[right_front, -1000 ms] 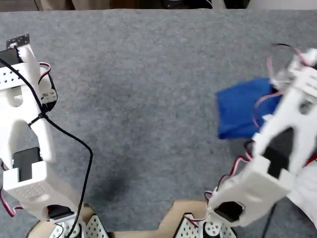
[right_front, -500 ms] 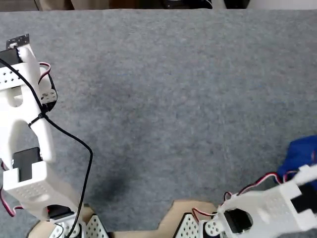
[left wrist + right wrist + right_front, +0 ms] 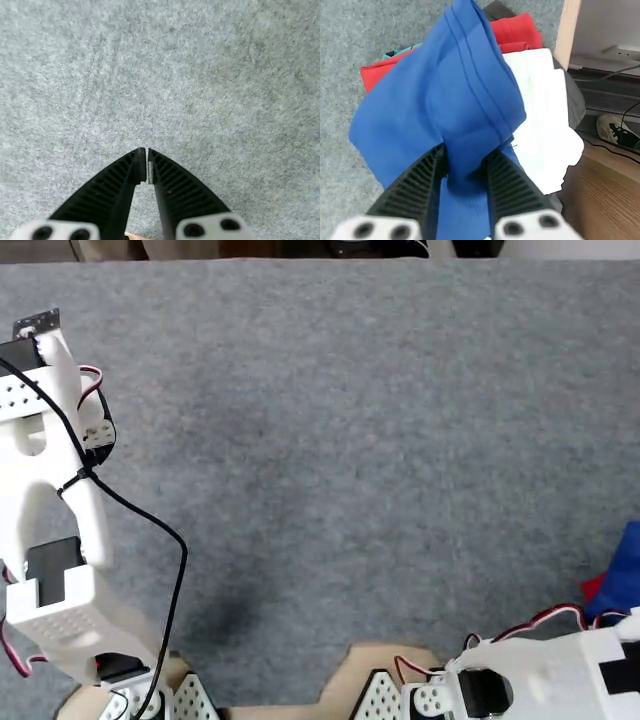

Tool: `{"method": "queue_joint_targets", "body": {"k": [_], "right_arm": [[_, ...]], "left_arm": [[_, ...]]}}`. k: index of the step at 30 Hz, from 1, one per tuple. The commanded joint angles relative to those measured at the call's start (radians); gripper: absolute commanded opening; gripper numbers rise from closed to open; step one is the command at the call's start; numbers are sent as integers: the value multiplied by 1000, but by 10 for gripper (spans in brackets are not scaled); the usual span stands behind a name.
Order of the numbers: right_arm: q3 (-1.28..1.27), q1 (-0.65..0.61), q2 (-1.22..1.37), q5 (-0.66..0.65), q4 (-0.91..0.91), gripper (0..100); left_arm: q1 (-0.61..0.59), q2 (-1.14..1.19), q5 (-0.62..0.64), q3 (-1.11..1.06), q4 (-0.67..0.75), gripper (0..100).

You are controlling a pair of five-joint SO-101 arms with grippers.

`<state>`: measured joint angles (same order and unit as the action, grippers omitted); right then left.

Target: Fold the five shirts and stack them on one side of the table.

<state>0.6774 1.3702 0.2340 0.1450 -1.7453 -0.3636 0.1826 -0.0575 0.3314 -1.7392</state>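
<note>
Right wrist view looks down the right claw (image 3: 466, 150), whose two black ribbed fingers (image 3: 420, 185) are pinched narrow on a bunched fold of the blue shirt (image 3: 440, 100), the cloth squeezed up between them and spreading out past the tips. Beyond the blue cloth sits a pile of other garments at the edge of the grey table (image 3: 350, 40): a red shirt (image 3: 517, 27), a white shirt (image 3: 545, 120) lying over it, a dark grey one (image 3: 576, 100) under the white, and a sliver of teal cloth (image 3: 402, 50) just beside the red. Whether the blue shirt rests on that pile or hangs just over it, I cannot tell. Past the pile stand a pale wooden board (image 3: 567, 30) and a wood floor (image 3: 605, 200) with a shoe (image 3: 620, 131) on it. From the high view the blue shirt (image 3: 630, 555) peeks in at the right edge of the table (image 3: 350, 440), with a bit of red (image 3: 592, 588) touching it, and the white right arm (image 3: 550, 680) lies low at the near right corner. On the far left side the left arm (image 3: 50, 490) stands over the felt-like cover, a black cable (image 3: 150, 530) looping off it. Its own camera shows the left claw (image 3: 147, 151) closed, the fingertips (image 3: 141, 162) all but meeting with a hairline slit between them, holding nothing, above bare grey table (image 3: 210, 70)
</note>
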Motion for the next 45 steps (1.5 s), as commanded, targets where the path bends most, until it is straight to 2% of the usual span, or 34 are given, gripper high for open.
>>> {"method": "queue_joint_targets", "body": {"k": [1,12,14,20,22,25,27,29,35,38,40,42,45], "right_arm": [[53,19,-73,0,14,5],[51,21,-71,-8,14,30],[51,21,-71,-44,9,105],[61,36,-81,-115,-37,419],[61,39,-85,-115,-37,467],[58,16,-125,-112,-37,472],[50,-30,-166,-106,-41,457],[45,-110,-217,-98,-41,387],[-39,-522,-357,-69,-38,0],[-139,-757,-363,-69,-37,69],[-211,-891,-372,-69,-37,52],[-252,-984,-380,-69,-37,0],[-289,-1050,-432,-78,-37,3]], "left_arm": [[17,-56,-5,51,-12,28],[17,-56,-6,51,-8,31],[17,-56,-6,51,-8,31],[17,-56,-71,52,-6,29],[15,-56,-81,52,-6,29],[14,-56,-86,58,-6,31],[9,-56,-86,75,-6,31],[9,-56,-86,94,-8,29],[9,-54,-83,91,-8,28],[15,-56,-84,80,-9,17],[18,-70,-84,83,-12,19],[11,-119,-84,72,-12,19],[9,-209,-84,8,-11,19]]}}
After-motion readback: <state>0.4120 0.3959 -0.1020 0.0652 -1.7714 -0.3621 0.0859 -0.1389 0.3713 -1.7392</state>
